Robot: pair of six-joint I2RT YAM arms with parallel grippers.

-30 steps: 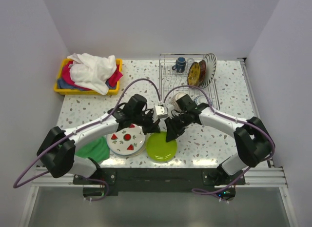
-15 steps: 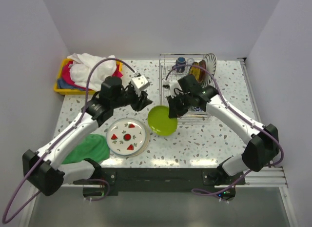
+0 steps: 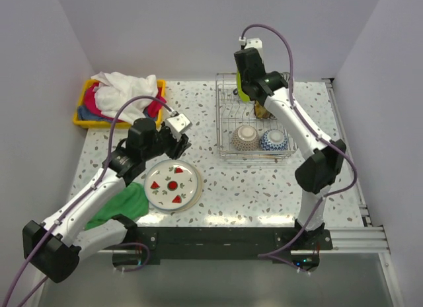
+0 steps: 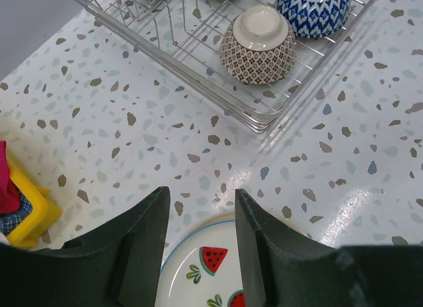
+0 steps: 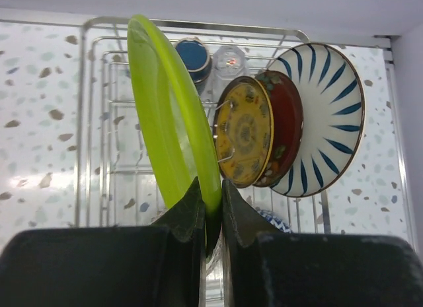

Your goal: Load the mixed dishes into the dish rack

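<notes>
Currently two bowls (image 3: 246,136), three plates (image 5: 284,132) racked; right pincer (image 5: 211,191), clamping green plate (image 5: 168,115), has lifted over rack (image 3: 219,122); left pincer (image 4: 199,198) apart.

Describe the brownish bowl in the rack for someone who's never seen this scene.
Find the silver wire dish rack on the table's far side. At its near edge two small bowls sit upside down, side by side. The brown bowl, diamond-patterned, is the left one; its neighbour is the blue-white bowl.
</notes>
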